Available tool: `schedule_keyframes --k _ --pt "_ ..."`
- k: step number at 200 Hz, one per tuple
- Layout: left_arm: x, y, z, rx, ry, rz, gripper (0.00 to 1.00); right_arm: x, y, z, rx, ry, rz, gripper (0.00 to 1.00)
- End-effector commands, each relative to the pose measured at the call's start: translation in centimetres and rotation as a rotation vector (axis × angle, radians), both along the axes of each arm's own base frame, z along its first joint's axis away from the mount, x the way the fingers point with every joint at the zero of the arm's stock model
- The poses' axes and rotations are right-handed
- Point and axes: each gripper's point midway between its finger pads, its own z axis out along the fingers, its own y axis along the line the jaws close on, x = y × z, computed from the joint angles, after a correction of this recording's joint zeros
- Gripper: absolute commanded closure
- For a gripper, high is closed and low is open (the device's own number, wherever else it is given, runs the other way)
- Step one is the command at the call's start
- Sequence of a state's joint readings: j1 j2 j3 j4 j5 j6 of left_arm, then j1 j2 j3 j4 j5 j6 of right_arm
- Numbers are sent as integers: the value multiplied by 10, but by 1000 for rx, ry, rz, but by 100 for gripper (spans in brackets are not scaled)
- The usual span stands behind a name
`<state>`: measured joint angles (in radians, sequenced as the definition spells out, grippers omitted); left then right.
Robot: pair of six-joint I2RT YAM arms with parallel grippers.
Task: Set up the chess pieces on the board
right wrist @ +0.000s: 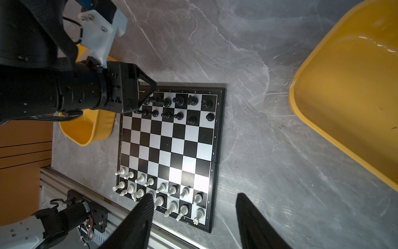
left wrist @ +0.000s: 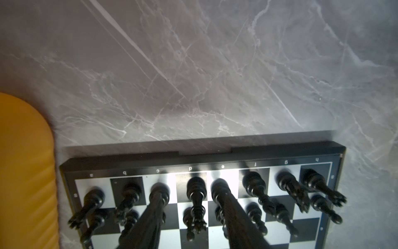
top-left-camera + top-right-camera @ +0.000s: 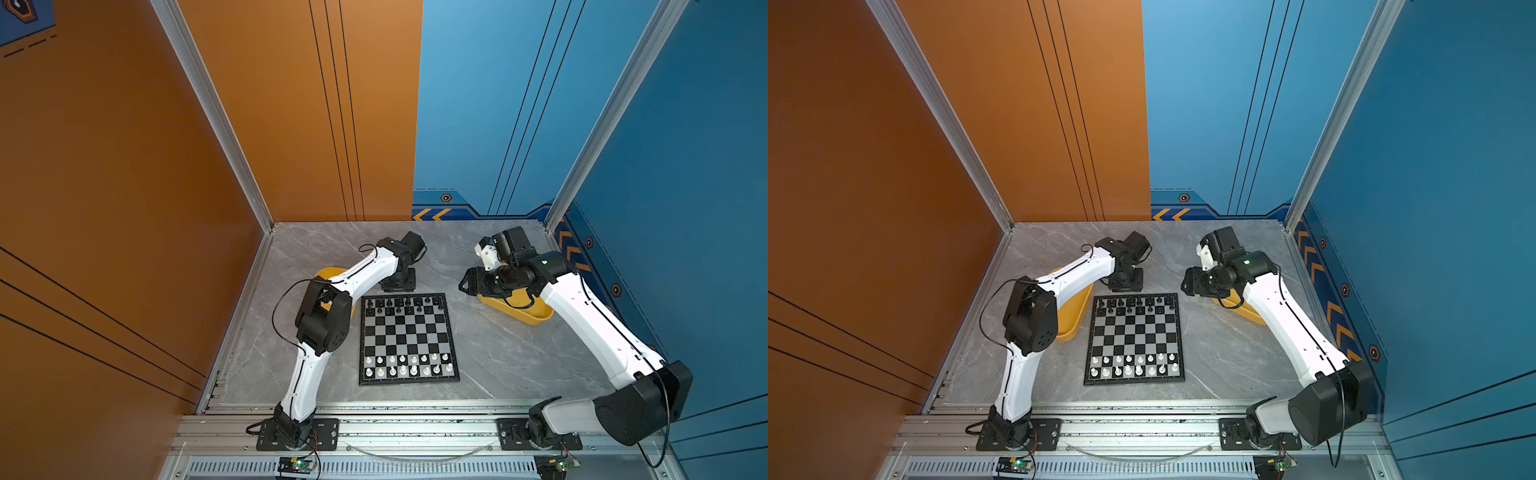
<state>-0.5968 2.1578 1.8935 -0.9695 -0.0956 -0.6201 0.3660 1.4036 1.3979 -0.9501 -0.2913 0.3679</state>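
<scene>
At the board's (image 2: 129, 166) edge lettered a–h, left gripper (image 2: 189, 187) is spread apart; right gripper (image 1: 193, 196), elsewhere, likewise.

Board (image 2: 137, 166) border: letters a–h in left wrist view; nos. 1–8 along side edge, right wrist view.

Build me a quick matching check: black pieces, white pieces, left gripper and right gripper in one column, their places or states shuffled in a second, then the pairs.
Column one
1. black chess pieces
2. white chess pieces
3. left gripper
4. right gripper

Column two
A. open and empty, raised near the right yellow tray
B. on the two rows of the board nearest the arm bases
C. open, down among the pieces of the far row
D. on the board's two rows farthest from the arm bases

Pairs: 1-D, 2-B, 3-C, 4-A
</scene>
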Motion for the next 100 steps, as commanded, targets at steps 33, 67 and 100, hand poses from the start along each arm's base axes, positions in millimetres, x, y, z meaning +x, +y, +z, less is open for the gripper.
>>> schedule_keyframes --k 33,67,100 --pt "20 25 84 22 -211 -14 38 15 -6 6 -20 -27 1 36" --pt "24 53 125 41 -361 -27 18 28 -24 5 -52 -58 -44 35" --pt "14 108 150 16 -505 52 2 45 -52 0 -61 -104 -150 0"
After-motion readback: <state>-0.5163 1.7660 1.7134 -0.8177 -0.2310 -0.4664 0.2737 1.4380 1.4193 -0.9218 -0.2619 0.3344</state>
